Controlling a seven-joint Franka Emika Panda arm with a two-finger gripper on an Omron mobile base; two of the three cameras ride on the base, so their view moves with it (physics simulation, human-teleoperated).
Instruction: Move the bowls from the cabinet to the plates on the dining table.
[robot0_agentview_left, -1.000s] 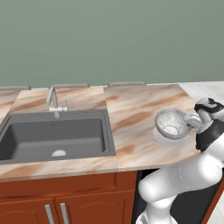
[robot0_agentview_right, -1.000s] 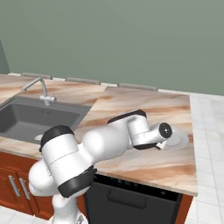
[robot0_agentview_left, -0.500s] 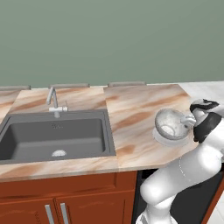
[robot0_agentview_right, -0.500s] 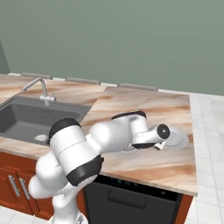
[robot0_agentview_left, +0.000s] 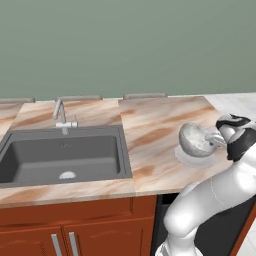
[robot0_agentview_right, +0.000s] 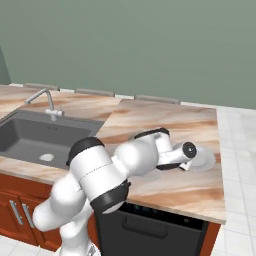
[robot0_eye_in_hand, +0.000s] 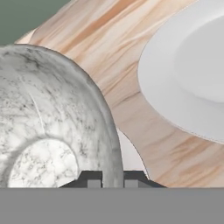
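I have the fingers (robot0_eye_in_hand: 112, 178) pinched tight on the rim of the grey speckled bowl (robot0_agentview_left: 195, 138). The bowl hangs tilted just above the plate (robot0_agentview_left: 194, 156) on the marble tabletop (robot0_agentview_left: 155, 125)

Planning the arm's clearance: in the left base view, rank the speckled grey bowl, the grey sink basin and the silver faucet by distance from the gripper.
1. Speckled grey bowl, rim pinched by the gripper, at right.
2. Grey sink basin, left of the bowl.
3. Silver faucet, back left.
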